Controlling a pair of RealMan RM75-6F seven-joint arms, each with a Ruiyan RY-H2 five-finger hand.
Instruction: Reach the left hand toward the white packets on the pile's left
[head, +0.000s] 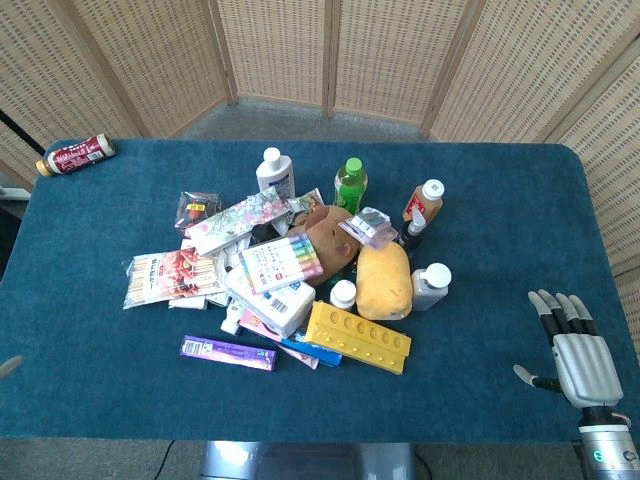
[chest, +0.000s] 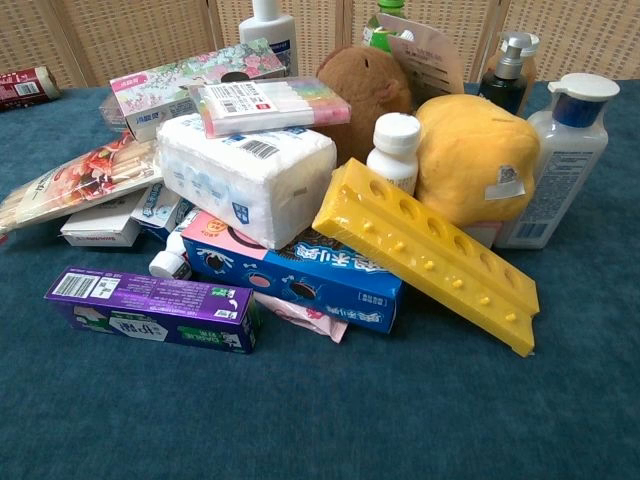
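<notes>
The white packets (head: 168, 276) with red print lie tilted on the pile's left side, propped on small boxes. In the chest view the white packets (chest: 72, 186) show at the left, above a small white box (chest: 100, 226). Only a grey tip at the head view's left edge (head: 8, 366) shows of my left hand, well left of and below the packets; its fingers are hidden. My right hand (head: 574, 348) hovers over the table's near right corner, fingers spread, holding nothing, far from the pile.
The pile holds a purple box (head: 227, 352), a yellow tray (head: 358, 337), a white tissue pack (chest: 246, 176), a yellow plush (head: 383, 279), a brown plush (head: 328, 238) and several bottles. A red-labelled bottle (head: 76, 154) lies at the far left corner.
</notes>
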